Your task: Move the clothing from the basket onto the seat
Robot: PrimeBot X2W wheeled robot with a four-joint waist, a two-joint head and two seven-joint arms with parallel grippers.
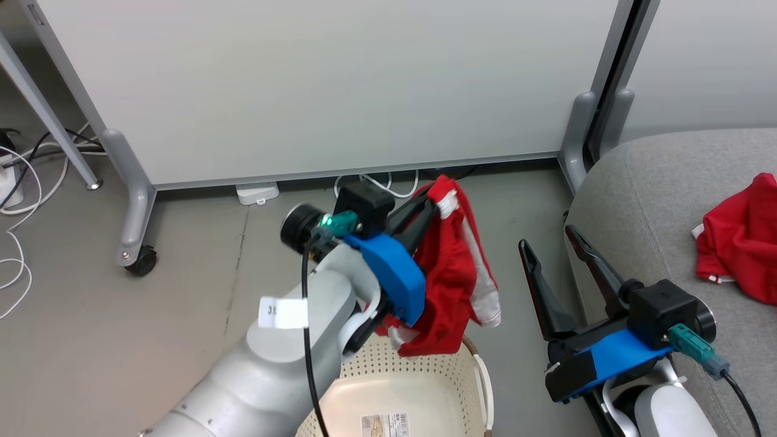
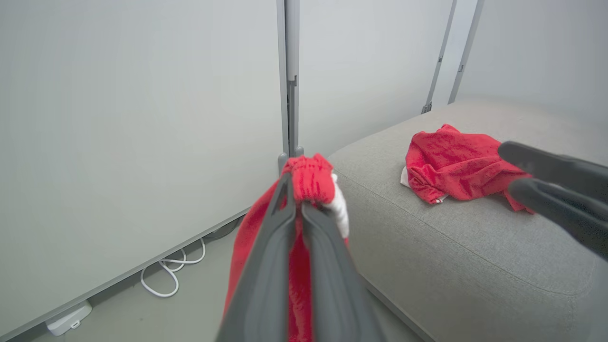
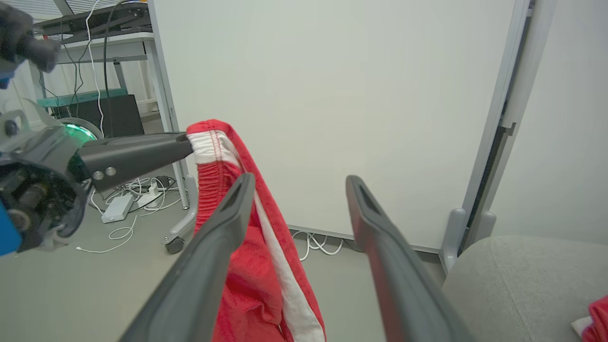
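Pale partition panels (image 1: 340, 79) and a grey floor (image 1: 194, 255) back the scene as the left gripper (image 1: 432, 203), at centre frame in the head view, clamps its fingers tight on the ribbed waistband of a red garment (image 1: 452, 273). The cloth hangs with its long axis straight down, and its lower hem drapes to the brown rim of the basket (image 1: 479, 364) at bottom centre.

The seat (image 1: 643, 200) fills the right side of the frame, so the carry appears to run rightward across the picture. A second red garment (image 1: 740, 237) lies crumpled on the seat near the right edge. The right gripper (image 1: 546, 237) stands between the hanging cloth and the seat, jaws spread wide and holding nothing. It is nearer the cushion, but the load belongs to the left arm.

Whether the hem touches the rim or merely overlaps it cannot be told. The left forearm hides part of the basket, and the bottom edge cuts off more. A label (image 1: 383, 423) shows on the basket's floor, with no red in the visible part. The seat runs out of frame at right.
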